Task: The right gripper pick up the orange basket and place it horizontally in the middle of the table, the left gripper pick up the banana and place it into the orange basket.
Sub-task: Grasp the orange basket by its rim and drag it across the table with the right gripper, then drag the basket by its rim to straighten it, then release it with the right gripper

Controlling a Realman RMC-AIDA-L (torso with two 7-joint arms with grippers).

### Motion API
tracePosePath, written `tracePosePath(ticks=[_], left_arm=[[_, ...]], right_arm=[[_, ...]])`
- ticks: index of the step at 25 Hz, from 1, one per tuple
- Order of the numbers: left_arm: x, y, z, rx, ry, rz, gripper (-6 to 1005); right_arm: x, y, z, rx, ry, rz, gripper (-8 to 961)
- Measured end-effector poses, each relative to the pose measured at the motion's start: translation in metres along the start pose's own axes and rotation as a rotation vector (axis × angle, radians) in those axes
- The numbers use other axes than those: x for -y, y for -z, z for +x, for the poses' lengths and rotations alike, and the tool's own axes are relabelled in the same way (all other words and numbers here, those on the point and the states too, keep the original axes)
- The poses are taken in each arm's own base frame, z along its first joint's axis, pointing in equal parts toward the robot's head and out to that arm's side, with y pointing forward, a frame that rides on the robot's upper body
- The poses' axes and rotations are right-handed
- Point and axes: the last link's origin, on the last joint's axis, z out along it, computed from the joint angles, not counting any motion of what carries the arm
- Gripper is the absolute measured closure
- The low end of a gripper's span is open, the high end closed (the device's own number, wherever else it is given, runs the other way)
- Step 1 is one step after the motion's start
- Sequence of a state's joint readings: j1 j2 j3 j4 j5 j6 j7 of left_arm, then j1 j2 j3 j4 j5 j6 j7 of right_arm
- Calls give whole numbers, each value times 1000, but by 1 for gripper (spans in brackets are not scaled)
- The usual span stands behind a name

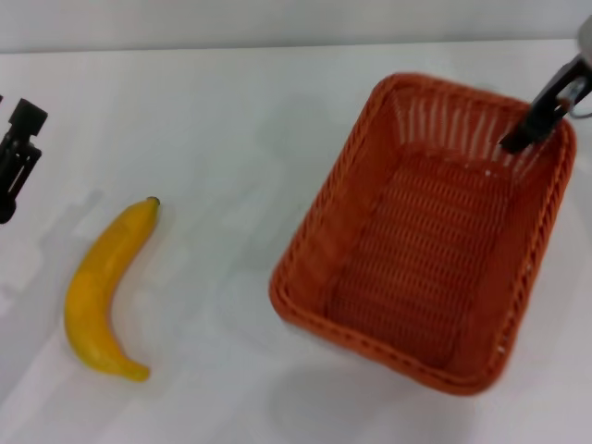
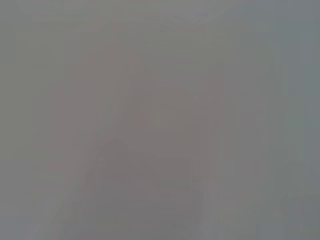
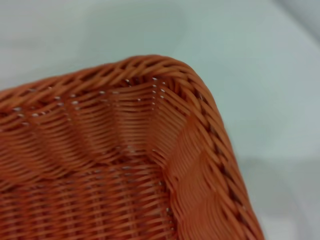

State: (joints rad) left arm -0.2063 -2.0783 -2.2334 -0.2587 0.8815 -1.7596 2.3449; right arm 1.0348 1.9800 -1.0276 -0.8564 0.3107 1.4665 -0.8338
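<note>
The orange basket (image 1: 425, 231) is on the right of the white table (image 1: 222, 120), its long side running slantwise away from me. Its near end rests on the table, with a faint shadow beside it. My right gripper (image 1: 535, 120) comes in from the top right and straddles the far right rim, one black finger inside the wall. The right wrist view shows a close-up of a basket corner (image 3: 165, 90) and none of the fingers. The banana (image 1: 104, 291) lies on the left, dark tip pointing away. My left gripper (image 1: 17, 157) is parked at the left edge, apart from the banana.
Bare white tabletop (image 1: 231, 277) lies between the banana and the basket. The left wrist view shows only a plain grey surface. The table's far edge meets a pale wall (image 1: 277, 18) at the back.
</note>
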Motion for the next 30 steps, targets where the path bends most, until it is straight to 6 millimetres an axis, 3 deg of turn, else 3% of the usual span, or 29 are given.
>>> tracePosePath(ticks=[6,9,18,25,30], left_arm=[[1,-11,1,-6,-3,-29,348],[1,-14,2,-10,-6,-37,349],[4,-16,6,-16,-14,-39,355],[11,-26,8,3,-45,-42,359],[12,-28,10,4,-48,-44,361]], right_arm=[[26,26,53,54,-314,-22,705],[34,36,89,97,-480,-52,723],[22,45,188,344,-928,-196,764],[0,38,222,468,-1110,-244,778],[-11,27,222,458,-1100,-258,771]])
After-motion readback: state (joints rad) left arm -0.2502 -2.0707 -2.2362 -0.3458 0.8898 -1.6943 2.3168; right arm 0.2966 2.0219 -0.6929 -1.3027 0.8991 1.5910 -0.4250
